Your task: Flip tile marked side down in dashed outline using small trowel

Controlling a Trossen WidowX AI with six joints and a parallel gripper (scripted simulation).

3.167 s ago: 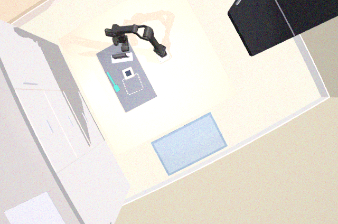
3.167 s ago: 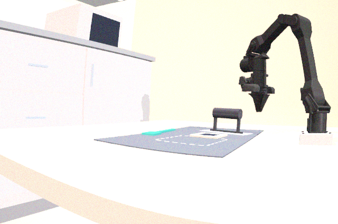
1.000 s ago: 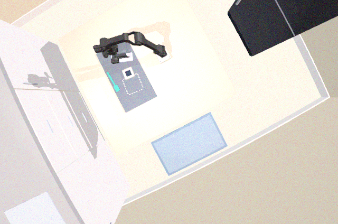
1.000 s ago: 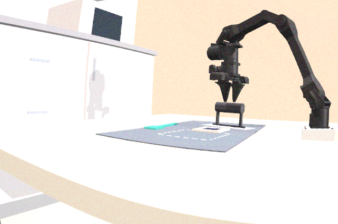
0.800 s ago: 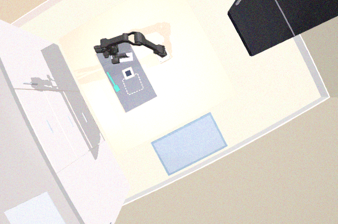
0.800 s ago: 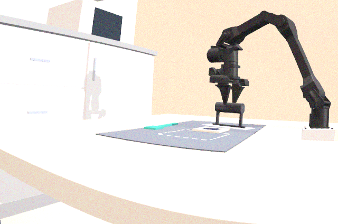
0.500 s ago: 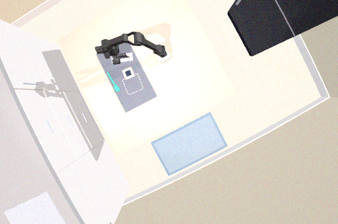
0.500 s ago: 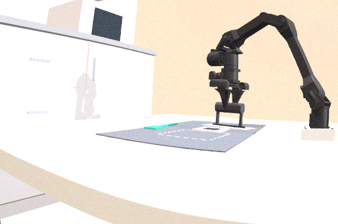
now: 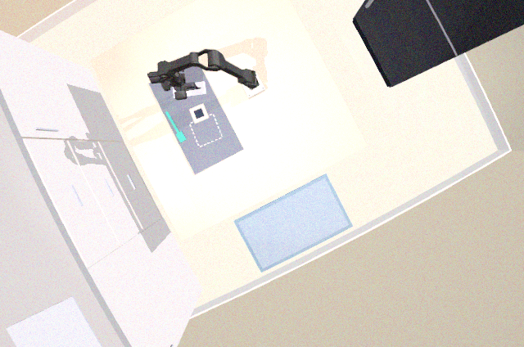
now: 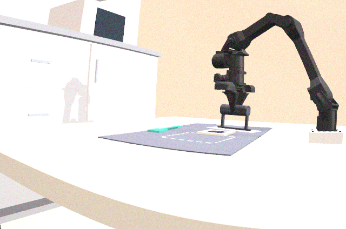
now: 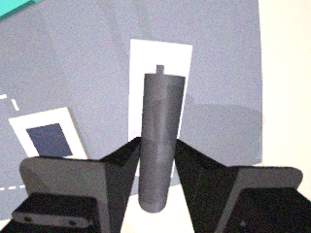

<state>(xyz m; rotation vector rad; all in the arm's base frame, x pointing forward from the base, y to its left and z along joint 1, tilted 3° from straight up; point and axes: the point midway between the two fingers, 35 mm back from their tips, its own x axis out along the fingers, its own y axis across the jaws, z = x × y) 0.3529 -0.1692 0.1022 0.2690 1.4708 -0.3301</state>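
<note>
The tile (image 9: 198, 113) (image 10: 217, 132) (image 11: 49, 138) lies flat on the grey mat (image 9: 226, 141) (image 10: 134, 140) (image 11: 224, 63), dark marked square up, mostly outside the dashed outline (image 10: 211, 142) at one corner. The trowel seems to be the tool with a dark round handle (image 9: 196, 86) (image 10: 243, 109) (image 11: 162, 102), on two posts above a white flat plate (image 9: 203, 88) (image 10: 255, 130) (image 11: 146, 53). My gripper (image 10: 234, 107) (image 11: 158, 141) points down and is shut on the handle, one finger on each side. The tool stands level, low at the mat; any gap below it cannot be told.
A green flat tool (image 9: 181, 136) (image 10: 157, 130) (image 11: 10, 10) with a long thin handle lies along the mat's far side, beyond the outline. The arm's white base (image 9: 255, 90) (image 10: 325, 137) stands on the table beside the mat. White cabinets (image 9: 63, 191) (image 10: 122, 81) stand behind.
</note>
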